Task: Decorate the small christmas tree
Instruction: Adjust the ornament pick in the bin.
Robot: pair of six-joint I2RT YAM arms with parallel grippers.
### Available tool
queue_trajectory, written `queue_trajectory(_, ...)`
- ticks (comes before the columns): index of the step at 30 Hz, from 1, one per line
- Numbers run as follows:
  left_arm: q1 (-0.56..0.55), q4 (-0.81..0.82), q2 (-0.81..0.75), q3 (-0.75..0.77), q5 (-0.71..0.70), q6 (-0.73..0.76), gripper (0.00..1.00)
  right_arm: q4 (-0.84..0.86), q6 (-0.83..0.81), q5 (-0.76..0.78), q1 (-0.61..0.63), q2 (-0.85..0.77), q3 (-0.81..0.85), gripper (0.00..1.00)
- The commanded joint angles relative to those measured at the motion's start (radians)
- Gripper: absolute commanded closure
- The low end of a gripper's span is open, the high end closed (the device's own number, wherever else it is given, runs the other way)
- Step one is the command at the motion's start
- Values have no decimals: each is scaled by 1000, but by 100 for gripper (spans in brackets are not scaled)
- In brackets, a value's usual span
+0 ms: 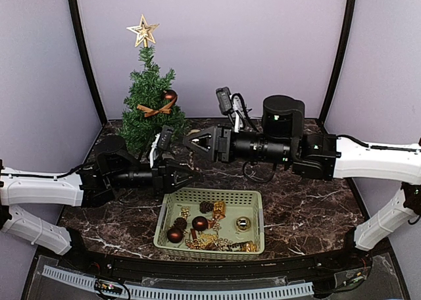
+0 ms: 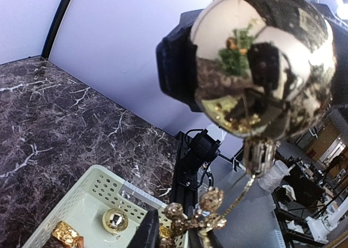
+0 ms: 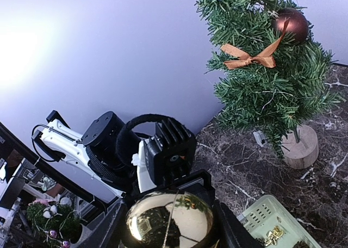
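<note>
Gold mirror-shiny round bauble [image 3: 168, 222] is clamped between the black fingers [image 3: 111, 231] of my right gripper [image 1: 189, 142], so that side's sorted. My left gripper [image 1: 187, 174] is nose to nose with it, fingertips close to the bauble's gold cap [image 2: 258, 153], but honestly I can't tell if those fingers are apart or pinching anything. The small christmas tree [image 1: 148, 106], bristly green needles on a round wooden stump, stands beside my left gripper, towards the back wall, clear of both grippers. It's wearing a gold star [image 1: 143, 31], a brown ball [image 3: 293, 22] and an orange ribbon bow [image 3: 251, 56]. A pale green plastic basket [image 1: 210, 193] of ornaments sits under both sets of fingers.
</note>
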Motion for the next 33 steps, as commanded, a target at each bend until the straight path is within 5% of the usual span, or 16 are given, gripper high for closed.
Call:
queue_trajectory(1, -5, 24, -22, 9, -10, -4, 85, 62, 13, -3, 6, -26, -18, 55)
queue_trajectory(10, -8, 17, -28, 1, -40, -45, 96, 65, 14, -23, 9, -17, -26, 55)
queue_trajectory(24, -7, -40, -12, -25, -145, -181, 97, 92, -24, -44, 55, -20, -22, 55)
queue_trajectory(30, -26, -162, -23, -93, -105, -106, 92, 46, -24, 85, 54, -45, -43, 55)
queue_trajectory(33, -43, -241, -49, -119, -107, -66, 79, 57, -22, 94, 53, -56, -60, 55)
